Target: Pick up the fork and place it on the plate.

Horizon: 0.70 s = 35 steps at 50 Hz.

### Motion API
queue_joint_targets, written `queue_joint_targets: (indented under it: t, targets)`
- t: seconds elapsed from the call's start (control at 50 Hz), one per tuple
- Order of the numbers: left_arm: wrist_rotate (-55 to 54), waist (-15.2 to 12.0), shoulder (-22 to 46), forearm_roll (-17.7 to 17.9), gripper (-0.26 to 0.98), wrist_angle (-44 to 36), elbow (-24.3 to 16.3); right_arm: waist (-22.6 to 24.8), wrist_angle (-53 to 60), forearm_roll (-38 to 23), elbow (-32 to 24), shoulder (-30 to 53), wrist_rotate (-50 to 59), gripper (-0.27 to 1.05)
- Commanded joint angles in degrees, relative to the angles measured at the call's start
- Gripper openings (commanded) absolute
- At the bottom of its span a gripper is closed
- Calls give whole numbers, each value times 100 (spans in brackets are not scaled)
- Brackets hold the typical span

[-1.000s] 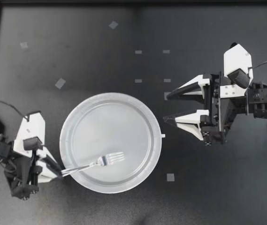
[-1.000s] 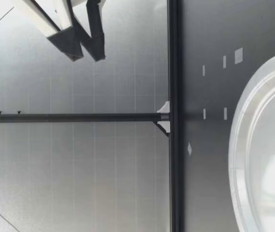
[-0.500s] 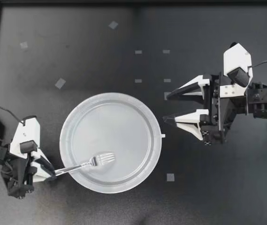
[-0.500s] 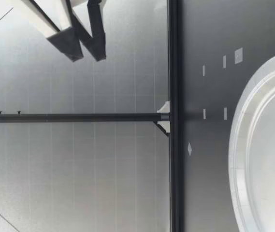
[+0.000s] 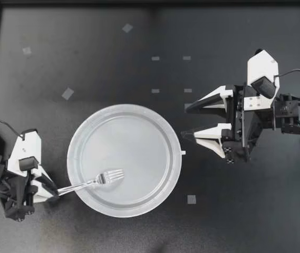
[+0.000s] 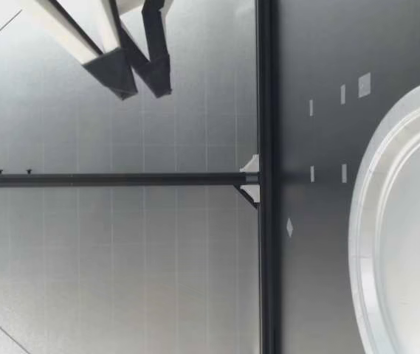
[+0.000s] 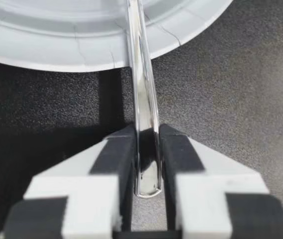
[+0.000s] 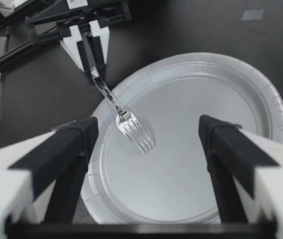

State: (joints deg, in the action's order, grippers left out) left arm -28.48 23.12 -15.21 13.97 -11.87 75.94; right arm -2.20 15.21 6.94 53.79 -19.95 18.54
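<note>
Change: my left end effector has drawn back toward the table's left edge, pulling the fork with it; the tines now sit nearer the rim of the plate.
Left end effector: clamped on the end of the fork handle, both fingers pressing it from two sides, just outside the plate.
Fork: tines over the plate's inner area on the side toward my left arm; handle crosses the rim outward.
Right end effector: fingers spread wide, holding nothing, just beside the plate's opposite edge.
Plate: flat on the table, between the two arms.
</note>
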Motion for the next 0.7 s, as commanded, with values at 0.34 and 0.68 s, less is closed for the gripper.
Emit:
queue_joint_targets:
  t: [0.34, 0.68]
  targets:
    - [-193, 18, -378, -9, 40, 246, -158, -26, 62, 0, -149, -35, 0, 78]
    - [-202, 18, -457, -9, 72, 554, -272, -18, 53, 0, -149, -44, -9, 78]
